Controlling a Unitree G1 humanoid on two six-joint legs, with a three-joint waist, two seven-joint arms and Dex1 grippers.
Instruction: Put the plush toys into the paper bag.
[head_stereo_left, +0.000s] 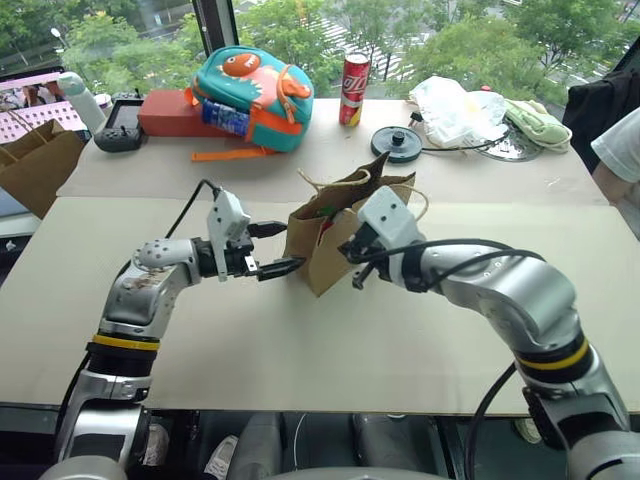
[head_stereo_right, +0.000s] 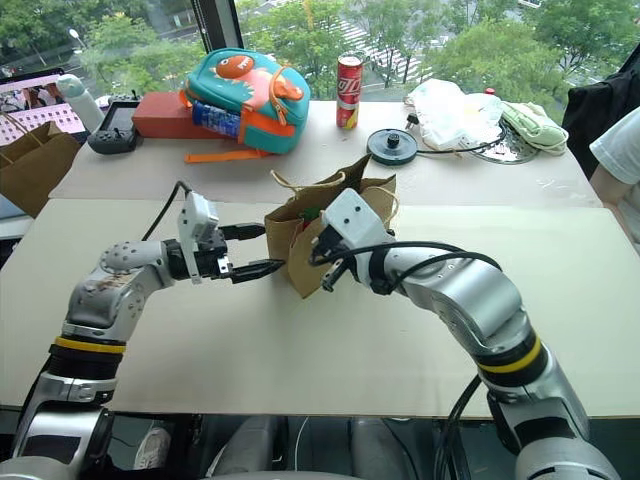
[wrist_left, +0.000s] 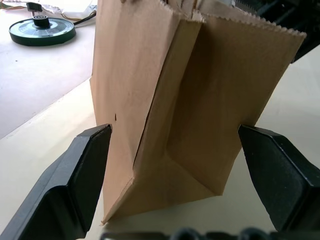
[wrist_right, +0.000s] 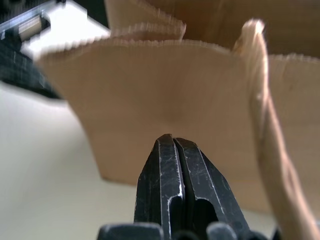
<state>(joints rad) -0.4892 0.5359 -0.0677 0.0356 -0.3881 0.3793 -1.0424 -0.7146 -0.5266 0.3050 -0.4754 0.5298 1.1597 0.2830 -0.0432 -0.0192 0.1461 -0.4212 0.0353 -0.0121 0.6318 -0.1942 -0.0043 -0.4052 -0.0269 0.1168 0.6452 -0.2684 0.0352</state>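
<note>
Bag (wrist_left: 185, 100) between left gripper (wrist_left: 175, 165) fingers

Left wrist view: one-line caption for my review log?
Open left gripper with black fingers on either side of the upright paper bag.

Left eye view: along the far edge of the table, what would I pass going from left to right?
Dark controller → red box → teal and orange backpack → red can → round black disc → white plastic bag → pale green cloth.
</note>
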